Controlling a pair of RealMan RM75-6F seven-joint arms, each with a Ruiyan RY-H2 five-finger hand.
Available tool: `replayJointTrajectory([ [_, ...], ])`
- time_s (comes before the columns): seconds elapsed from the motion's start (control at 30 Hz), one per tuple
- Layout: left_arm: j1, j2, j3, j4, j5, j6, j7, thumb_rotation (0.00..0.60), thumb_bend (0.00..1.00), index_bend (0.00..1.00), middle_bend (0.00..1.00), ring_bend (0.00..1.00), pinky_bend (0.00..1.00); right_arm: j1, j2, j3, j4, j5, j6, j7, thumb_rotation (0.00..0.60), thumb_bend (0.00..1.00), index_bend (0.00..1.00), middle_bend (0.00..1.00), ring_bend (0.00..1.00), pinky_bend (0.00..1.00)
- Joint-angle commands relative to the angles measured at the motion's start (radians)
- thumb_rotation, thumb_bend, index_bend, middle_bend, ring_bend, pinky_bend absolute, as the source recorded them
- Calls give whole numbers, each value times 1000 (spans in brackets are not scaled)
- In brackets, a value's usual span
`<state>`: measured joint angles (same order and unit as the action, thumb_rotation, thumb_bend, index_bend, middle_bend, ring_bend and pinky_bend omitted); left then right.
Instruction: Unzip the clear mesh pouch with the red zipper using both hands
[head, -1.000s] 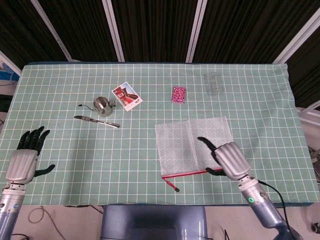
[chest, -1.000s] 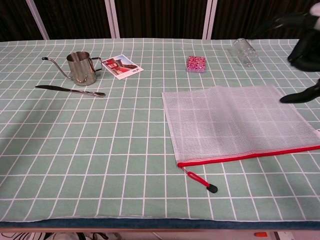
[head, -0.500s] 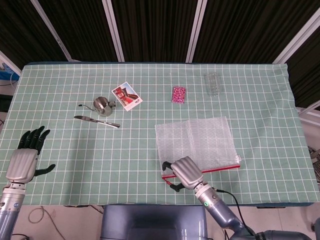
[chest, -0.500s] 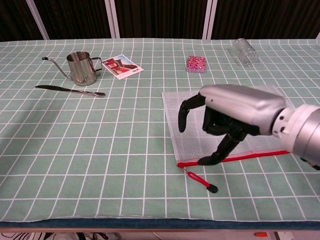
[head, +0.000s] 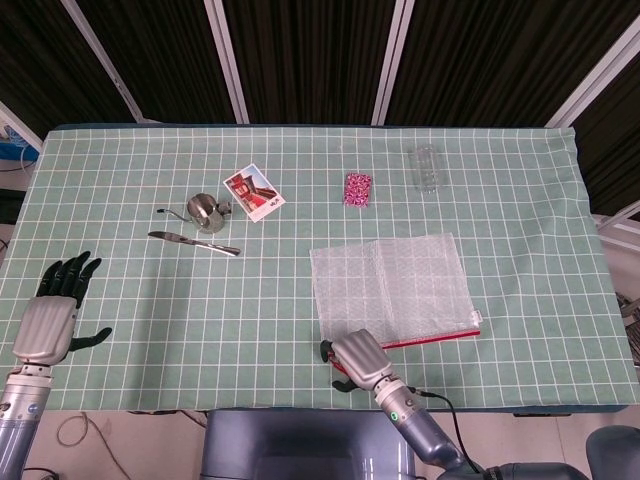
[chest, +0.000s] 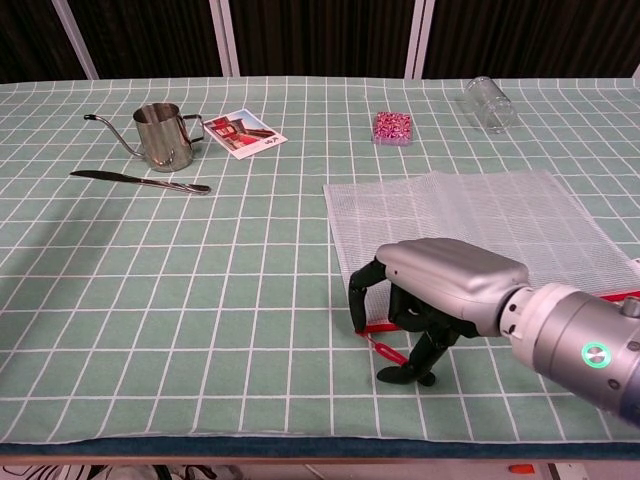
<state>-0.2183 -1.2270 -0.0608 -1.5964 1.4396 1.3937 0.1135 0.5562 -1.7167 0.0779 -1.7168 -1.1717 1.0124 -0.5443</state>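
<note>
- Mesh pouch (head: 390, 290) lies flat on the counter (head: 300, 200), right of centre near the front edge; red zipper (head: 430, 340) runs along its near side.
- Zipper pull tab (chest: 400, 358) trails off the pouch's near-left corner onto the green checked cloth.
- Right robot hand (chest: 440, 290) sits over that corner, palm down, fingers curled toward the cloth; dark fingertips (chest: 358, 310) touch down beside the red edge and around the pull. Cannot tell whether the pull is actually pinched.
- Left robot hand (head: 48, 325) hovers over the counter's far-left front edge, fingers spread, holding nothing, well apart from the pouch.
- Steel pitcher (chest: 165, 137) with a long spout stands back left; table knife (chest: 140, 181) lies just in front of it; photo card (chest: 243, 133) just to its right.
- Pink patterned packet (chest: 392, 127) lies behind the pouch; clear jar (chest: 489, 103) lies on its side at back right.
</note>
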Motion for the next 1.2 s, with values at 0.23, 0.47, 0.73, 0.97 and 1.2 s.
replayJointTrajectory([
  [0.23, -1, 1, 1, 0, 3, -6, -4, 600, 74, 0, 0, 0, 0, -9, -14, -9, 20, 15, 27, 4, 600, 318, 532, 1000, 1000, 953],
  [0.47, -1, 3, 1, -1, 5, -7, -8, 600, 74, 0, 0, 0, 0, -15, -24, -18, 20, 33, 42, -7, 600, 320, 532, 1000, 1000, 952],
  [0.73, -1, 6, 1, -2, 7, -9, -12, 600, 74, 0, 0, 0, 0, -21, -36, -21, 34, 53, 64, -21, 600, 324, 532, 1000, 1000, 953],
  [0.97, -1, 7, -1, -3, 5, -11, -13, 600, 74, 0, 0, 0, 0, -25, -31, -23, 35, 71, 75, -38, 600, 349, 532, 1000, 1000, 953],
  [1.2, -1, 8, -1, -5, 6, -12, -15, 600, 74, 0, 0, 0, 0, -35, -32, -27, 37, 73, 93, -31, 600, 385, 533, 1000, 1000, 953],
])
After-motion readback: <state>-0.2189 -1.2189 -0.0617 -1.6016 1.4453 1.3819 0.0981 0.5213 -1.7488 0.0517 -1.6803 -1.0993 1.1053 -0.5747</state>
